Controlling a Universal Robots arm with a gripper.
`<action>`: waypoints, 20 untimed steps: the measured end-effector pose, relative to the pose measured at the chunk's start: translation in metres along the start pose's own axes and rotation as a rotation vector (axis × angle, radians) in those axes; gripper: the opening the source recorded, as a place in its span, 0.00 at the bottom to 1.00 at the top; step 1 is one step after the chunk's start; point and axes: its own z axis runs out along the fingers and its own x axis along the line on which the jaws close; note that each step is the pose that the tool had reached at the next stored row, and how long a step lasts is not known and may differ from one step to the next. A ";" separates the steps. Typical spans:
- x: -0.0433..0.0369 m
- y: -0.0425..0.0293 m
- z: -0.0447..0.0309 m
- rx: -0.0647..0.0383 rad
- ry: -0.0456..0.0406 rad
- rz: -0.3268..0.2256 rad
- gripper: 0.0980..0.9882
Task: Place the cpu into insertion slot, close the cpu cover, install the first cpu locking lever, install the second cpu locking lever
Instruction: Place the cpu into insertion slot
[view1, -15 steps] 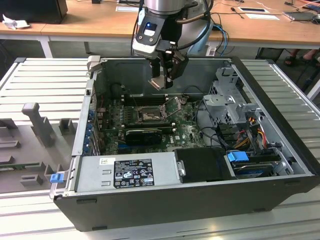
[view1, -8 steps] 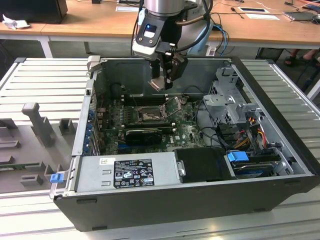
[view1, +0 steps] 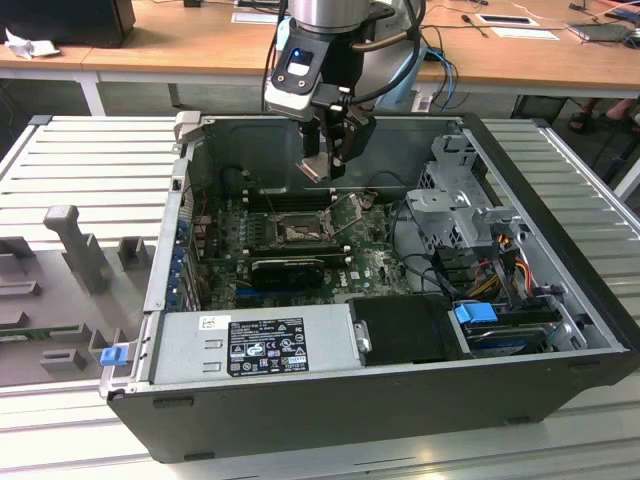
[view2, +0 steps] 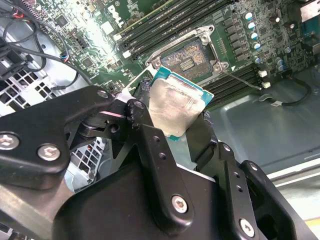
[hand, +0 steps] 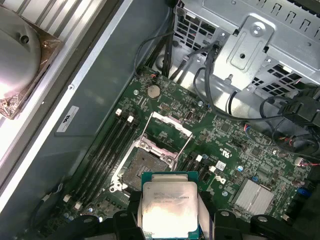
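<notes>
My gripper (view1: 327, 158) hangs inside the open computer case, above the green motherboard (view1: 370, 262). It is shut on the cpu (view2: 175, 106), a flat square chip with a pale silver face, held by two opposite edges between the black fingers (view2: 150, 145). The cpu (hand: 170, 209) hovers above and slightly to one side of the insertion slot (hand: 144, 167), apart from it. The insertion slot (view1: 298, 232) lies bare, its brownish contact field showing (view2: 187, 56). The cpu cover (hand: 168, 131) stands swung up off the socket. A thin locking lever (view2: 241, 80) sticks out beside the socket.
Long black memory slots (view1: 288, 200) run behind the socket. A black expansion card (view1: 288, 268) lies in front of it. The silver power supply (view1: 255, 345), a metal drive cage (view1: 462, 215) and cable bundles (view1: 490, 280) crowd the case. Grey foam moulds (view1: 75, 250) sit at the exterior view's left.
</notes>
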 end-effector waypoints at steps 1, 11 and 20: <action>0.0000 0.0000 0.0001 0.000 -0.0001 0.002 0.49; 0.0000 -0.0001 0.0012 0.000 -0.0016 0.020 0.49; 0.0000 -0.0002 0.0017 -0.001 -0.0034 0.044 0.49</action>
